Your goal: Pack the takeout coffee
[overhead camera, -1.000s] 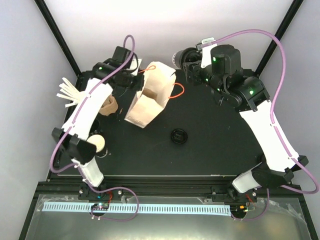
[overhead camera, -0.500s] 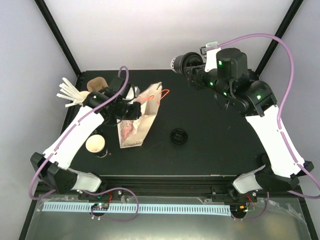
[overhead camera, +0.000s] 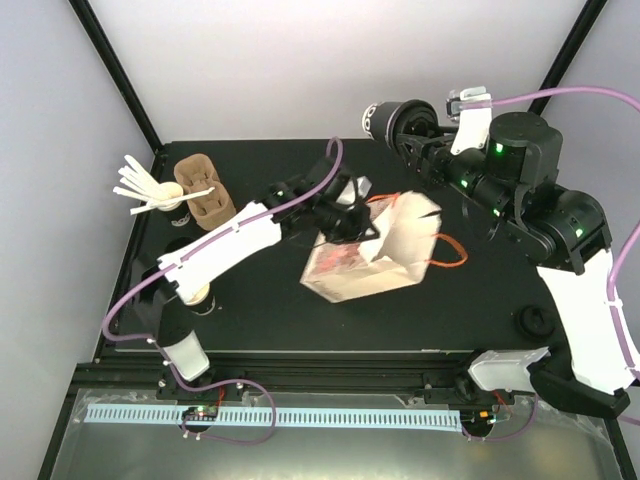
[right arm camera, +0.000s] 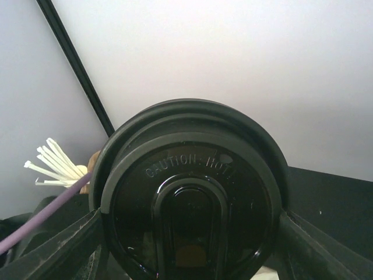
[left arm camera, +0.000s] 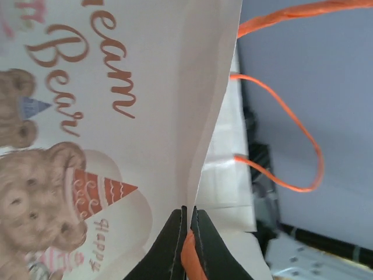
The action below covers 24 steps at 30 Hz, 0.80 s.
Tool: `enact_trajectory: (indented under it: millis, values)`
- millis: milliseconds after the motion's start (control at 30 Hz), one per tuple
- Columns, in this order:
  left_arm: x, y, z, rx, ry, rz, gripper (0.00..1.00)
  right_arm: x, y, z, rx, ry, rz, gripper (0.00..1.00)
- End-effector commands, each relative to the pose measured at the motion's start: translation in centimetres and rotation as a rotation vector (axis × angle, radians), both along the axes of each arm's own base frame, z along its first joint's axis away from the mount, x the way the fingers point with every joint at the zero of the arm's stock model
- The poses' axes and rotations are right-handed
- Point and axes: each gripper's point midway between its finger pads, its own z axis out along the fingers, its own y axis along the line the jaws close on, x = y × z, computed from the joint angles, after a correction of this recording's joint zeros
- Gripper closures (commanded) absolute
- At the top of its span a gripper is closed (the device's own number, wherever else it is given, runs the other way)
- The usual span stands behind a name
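Observation:
A black-lidded takeout coffee cup is held on its side above the table's far edge, with my right gripper shut on it. In the right wrist view its lid fills the frame between the two fingers. A white paper bag with a bear print lies tilted at the table's middle. My left gripper is shut on the bag's rim and orange handle. The left wrist view shows the jaws pinching the paper edge and the orange cord.
A brown pulp carrier and a cup of white stirrer sticks stand at the far left. An open tan-lined cup sits partly under the left arm. Orange handle loops stick out of the bag to the right.
My left arm has swung the bag from the left side to the table's middle, covering the loose black lid there. The right arm has shifted right with the cup.

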Motion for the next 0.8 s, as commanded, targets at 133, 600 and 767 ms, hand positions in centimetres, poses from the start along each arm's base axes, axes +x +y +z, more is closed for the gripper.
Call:
enact_trajectory:
  millis: [133,600,767]
  values:
    - [1.0,-3.6,8.7,-0.274,-0.059,-0.018,0.99,-1.2,-2.0,0.9,0.014,-0.003,-0.054,0.56]
    - [1.2,7.4,5.5,0.027,-0.288,-0.204,0.98,-1.8,0.8,-2.4,-0.050,0.113,0.097,0.58]
    - [0.7,8.7,3.8,0.106,-0.352,-0.293,0.98,-1.6,3.1,-6.4,-0.085,0.210,0.199,0.58]
